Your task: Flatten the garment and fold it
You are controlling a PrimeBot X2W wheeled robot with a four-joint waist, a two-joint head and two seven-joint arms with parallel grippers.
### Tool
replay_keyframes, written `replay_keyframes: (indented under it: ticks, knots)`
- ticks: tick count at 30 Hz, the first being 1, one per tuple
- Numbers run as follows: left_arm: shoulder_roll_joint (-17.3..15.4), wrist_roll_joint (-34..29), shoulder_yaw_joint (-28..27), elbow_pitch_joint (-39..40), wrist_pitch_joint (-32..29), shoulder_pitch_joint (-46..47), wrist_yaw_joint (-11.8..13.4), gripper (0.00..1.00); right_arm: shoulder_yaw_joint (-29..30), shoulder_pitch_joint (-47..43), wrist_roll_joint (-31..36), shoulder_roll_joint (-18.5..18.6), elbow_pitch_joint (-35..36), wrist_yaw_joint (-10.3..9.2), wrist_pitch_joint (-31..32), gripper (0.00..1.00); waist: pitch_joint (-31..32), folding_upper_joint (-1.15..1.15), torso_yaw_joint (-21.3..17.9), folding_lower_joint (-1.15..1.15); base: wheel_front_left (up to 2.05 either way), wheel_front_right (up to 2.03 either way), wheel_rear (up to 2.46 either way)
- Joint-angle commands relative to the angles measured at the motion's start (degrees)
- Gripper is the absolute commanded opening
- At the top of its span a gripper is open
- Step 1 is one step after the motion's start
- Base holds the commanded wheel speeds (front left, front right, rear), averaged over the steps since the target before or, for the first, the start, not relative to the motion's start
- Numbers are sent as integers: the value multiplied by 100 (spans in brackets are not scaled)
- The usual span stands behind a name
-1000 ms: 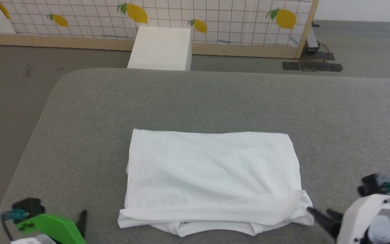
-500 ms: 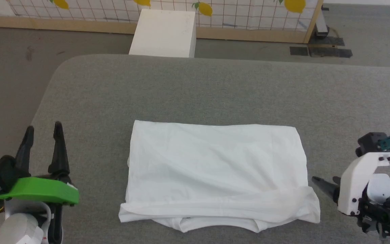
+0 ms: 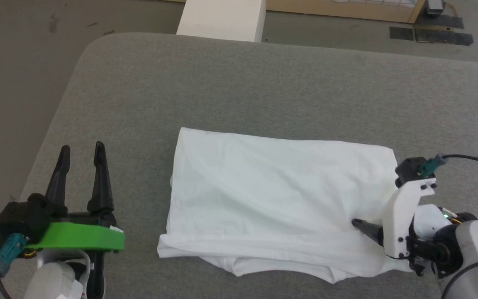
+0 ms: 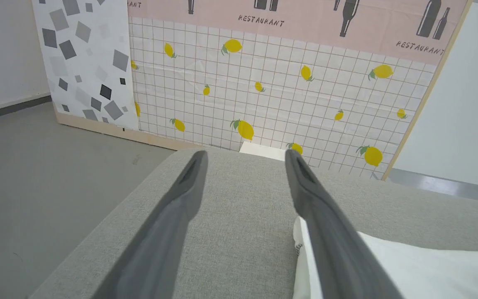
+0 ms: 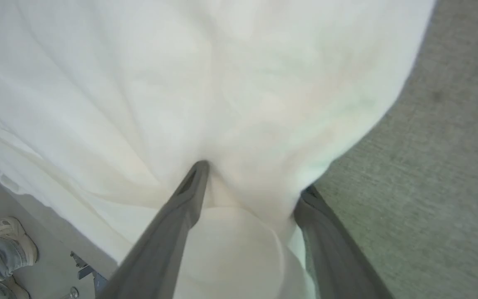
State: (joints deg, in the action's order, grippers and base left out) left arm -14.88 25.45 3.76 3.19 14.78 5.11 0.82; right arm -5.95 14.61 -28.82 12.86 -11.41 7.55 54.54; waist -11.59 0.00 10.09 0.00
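Over by the near right corner of the desk (image 3: 264, 83), the right tool (image 5: 255, 176) sat on the right end of the garment (image 3: 276, 195), fingers pointing left along it. Its jaws were fairly wide with a bulge of white cloth between them, not pinched shut. The wrist view's mushy, so I think one finger was under the edge, but I can't swear to it. The garment lay part-folded on the near half of the desk, long axis running left to right along the near edge. So the right arm was clearly the nearer one, and my guess is the next fold carries that end leftward. The left tool (image 3: 82, 145) hovered off the garment's left end, jaws wide, holding nothing, pointed at the far edge.
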Motion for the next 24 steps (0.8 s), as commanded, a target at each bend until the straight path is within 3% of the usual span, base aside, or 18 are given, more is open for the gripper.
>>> replay_keyframes:
  ticks: [1, 6, 7, 8, 9, 16, 24]
  knots:
    - [73, -118, -65, -44, 21, -50, -82, 100, -185, -7, -76, -127, -185, -6, -34, 100, -45, 0, 70, 0, 0, 0, 0]
    - [281, -278, -209, -224, 21, -60, -338, 100, -394, 107, -135, -94, -413, -6, -143, 100, -4, 0, 103, 0, 0, 0, 0]
    - [308, -307, -232, -244, 21, -59, -366, 100, -392, 115, -140, -75, -450, -6, -147, 94, 6, 0, 97, 0, 0, 0, 0]
    - [343, -338, -258, -267, 21, -61, -397, 100, -361, 126, -139, -51, -488, -6, -177, 19, 18, 0, 82, 0, 0, 0, 0]
    - [377, -362, -288, -287, 21, -64, -423, 100, -314, 137, -133, -25, -514, -6, -234, 0, 33, 0, 58, 0, 0, 0, 0]
    - [530, -479, -460, -362, 21, -164, -526, 100, 266, -5, -87, 354, -632, -6, -265, 0, 179, 0, -183, 0, 0, 0, 0]
    - [596, -576, -514, -373, 21, -182, -598, 100, 1753, -98, 805, 905, -634, -6, -38, 0, 216, 0, -355, 0, 0, 0, 0]
